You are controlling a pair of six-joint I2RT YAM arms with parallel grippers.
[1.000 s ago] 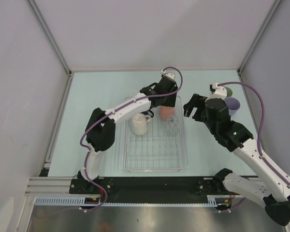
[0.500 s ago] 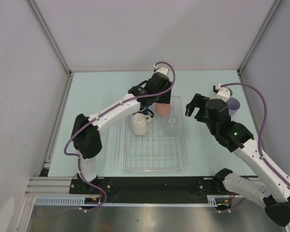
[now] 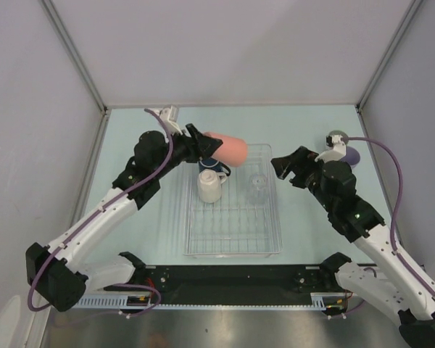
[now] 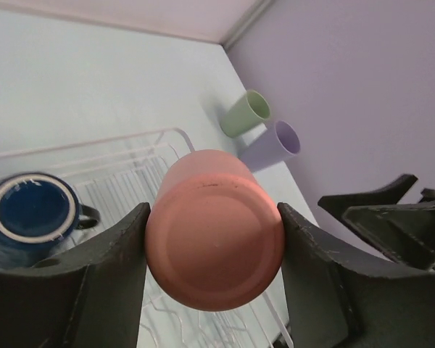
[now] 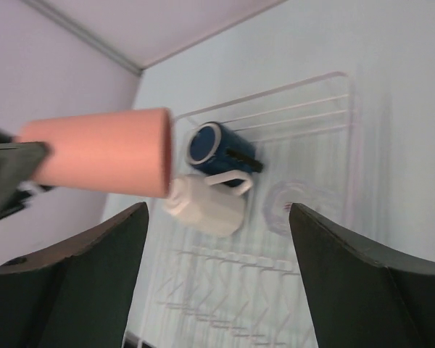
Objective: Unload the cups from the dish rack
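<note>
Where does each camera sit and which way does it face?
Top external: above, behind the bases, looking down on the dish rack; both arms visible.
Left wrist: on the left gripper, facing the salmon cup it holds; fingers show.
Right wrist: on the right gripper, facing the dish rack; open fingers show.
Shared: wrist views both show salmon cup and blue mug.

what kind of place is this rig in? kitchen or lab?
Likely a lab test cell, not a kitchen: plain panel walls, two arms bolted at the edge of a pale table, a dish rack staged on it.
</note>
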